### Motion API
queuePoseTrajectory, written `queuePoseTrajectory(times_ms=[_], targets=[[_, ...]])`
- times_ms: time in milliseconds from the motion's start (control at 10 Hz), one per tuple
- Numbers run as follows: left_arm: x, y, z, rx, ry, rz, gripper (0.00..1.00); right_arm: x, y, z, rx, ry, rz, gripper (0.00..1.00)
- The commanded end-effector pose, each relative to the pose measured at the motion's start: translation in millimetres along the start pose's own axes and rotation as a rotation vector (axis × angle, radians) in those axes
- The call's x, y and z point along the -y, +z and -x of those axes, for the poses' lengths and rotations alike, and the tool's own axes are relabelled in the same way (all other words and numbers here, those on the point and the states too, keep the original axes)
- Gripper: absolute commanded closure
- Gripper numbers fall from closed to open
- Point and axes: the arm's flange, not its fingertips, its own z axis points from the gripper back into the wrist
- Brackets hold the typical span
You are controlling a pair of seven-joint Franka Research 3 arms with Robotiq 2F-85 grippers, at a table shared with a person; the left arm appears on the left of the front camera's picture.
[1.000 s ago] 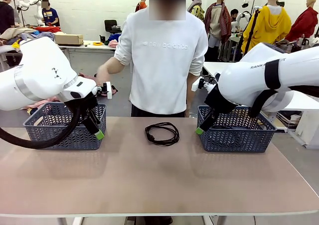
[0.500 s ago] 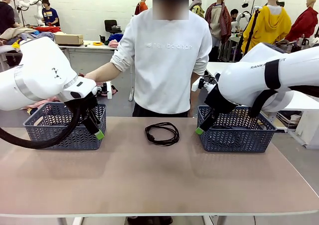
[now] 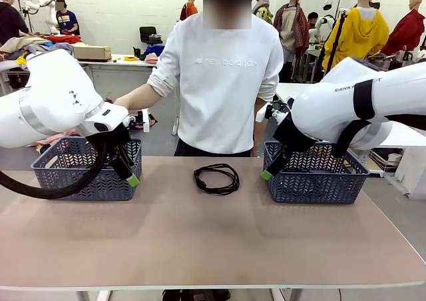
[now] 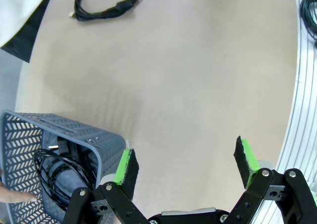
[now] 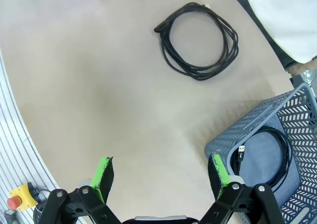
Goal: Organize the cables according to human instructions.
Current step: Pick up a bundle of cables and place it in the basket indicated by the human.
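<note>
Left hand (image 4: 185,159) and right hand (image 5: 161,172) gape wide (empty), above the table (image 3: 200,241).

The left gripper (image 4: 185,163) hangs with its jaws wide apart and holds nothing. The right gripper (image 5: 161,173) is the same, jaws spread and empty. Both arms are bent, wrists tilted downward.

2 grey baskets (image 3: 86,174) (image 3: 316,178) on beige table (image 3: 200,241), person (image 3: 223,81) behind.
</note>
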Motion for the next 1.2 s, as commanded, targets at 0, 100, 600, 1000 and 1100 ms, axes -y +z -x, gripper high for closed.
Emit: queuePoseTrajectory(times_ms=[0,100,600,1000,1100], targets=[[0,2,0,0.003,0.001,-0.003,0.0,3,2,-3,-0.012,-0.004,0.006,0.0],[0,2,0,0.003,0.001,-0.003,0.0,3,2,-3,-0.012,-0.004,0.006,0.0],[-32,-29,-66,-0.152,-0.319,0.059,0.0,3,2,-3,-0.012,-0.004,0.006,0.0],[-60,-78,-133,-0.253,-0.717,0.113,0.0,3,2,-3,-0.012,-0.004,0.006,0.0],[-64,-90,-146,-0.274,-0.783,0.136,0.0,3,2,-3,-0.012,-0.004,0.006,0.0]])
